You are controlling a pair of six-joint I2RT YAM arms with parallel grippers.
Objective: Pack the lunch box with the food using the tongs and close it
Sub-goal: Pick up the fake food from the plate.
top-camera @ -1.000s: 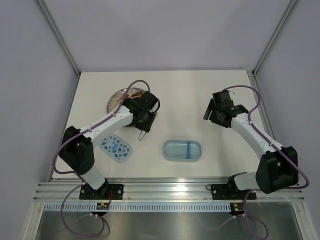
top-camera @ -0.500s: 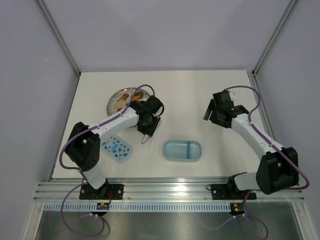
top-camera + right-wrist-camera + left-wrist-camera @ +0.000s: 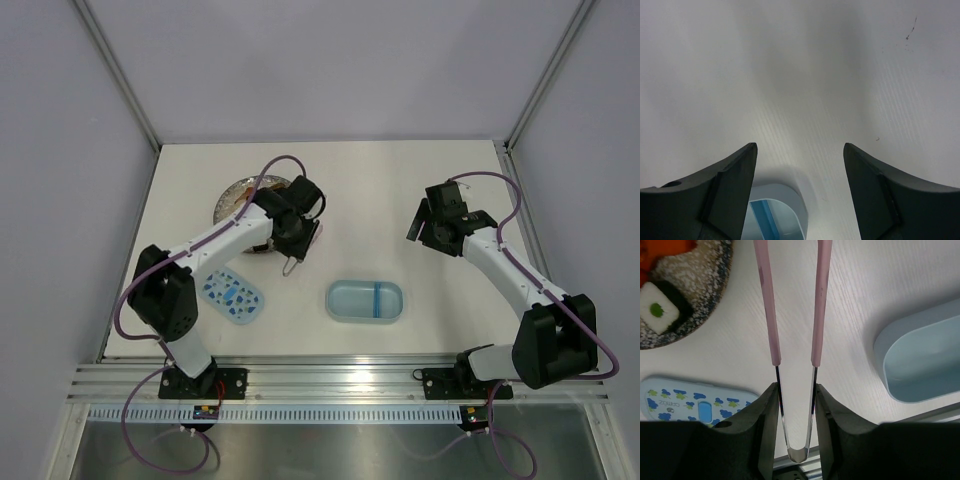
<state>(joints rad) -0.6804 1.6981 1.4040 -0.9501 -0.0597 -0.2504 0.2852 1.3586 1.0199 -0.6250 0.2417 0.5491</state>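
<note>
My left gripper (image 3: 296, 236) is shut on the pink-white tongs (image 3: 767, 315), pressing on their two arms just above the joined metal end (image 3: 289, 265). The tongs' tips run out of the left wrist view beside the speckled plate (image 3: 710, 300). Food lies on that plate: a white piece with a dark rim (image 3: 659, 309) and an orange piece (image 3: 667, 247). The pale blue lunch box (image 3: 365, 300) stands lidless with its centre divider showing and nothing seen inside. Its flecked lid (image 3: 232, 295) lies to the left. My right gripper (image 3: 424, 226) hangs open and holds nothing, up and to the right of the box (image 3: 775, 212).
The plate (image 3: 230, 197) sits at the back left, partly under my left arm. The table's raised frame and grey walls border the work area. An aluminium rail runs along the near edge.
My left gripper with the tongs swung slightly right and toward the near edge, then came back toward the plate. The right arm has not moved.
</note>
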